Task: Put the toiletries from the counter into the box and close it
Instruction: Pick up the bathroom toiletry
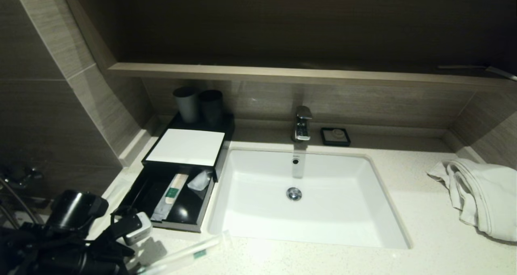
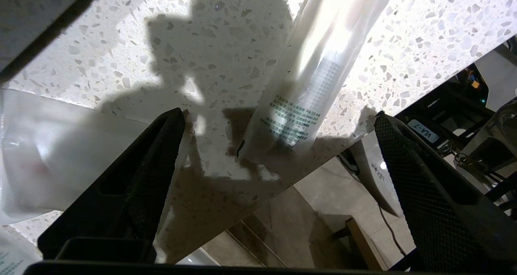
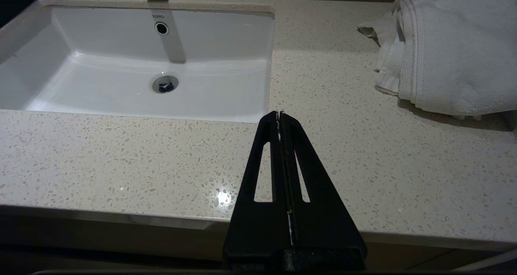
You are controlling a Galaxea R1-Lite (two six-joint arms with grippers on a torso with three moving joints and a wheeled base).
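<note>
Head view: left hand hangs spread wide at the table's near-left edge, over a sachet lying along that edge. Drawer stands open, holding another sachet. Towel far right. Right hand pressed together.

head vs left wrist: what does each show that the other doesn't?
Head only: the box with its drawer pulled out, a sachet and a small packet already inside; the sink, faucet, soap dish, two cups, towel.

Left wrist only: the left hand wide open, fingers either side of the sachet's printed end at the counter edge; another clear packet beside one finger; the floor below.

Both: the speckled counter and the long sachet still lying on it.
</note>
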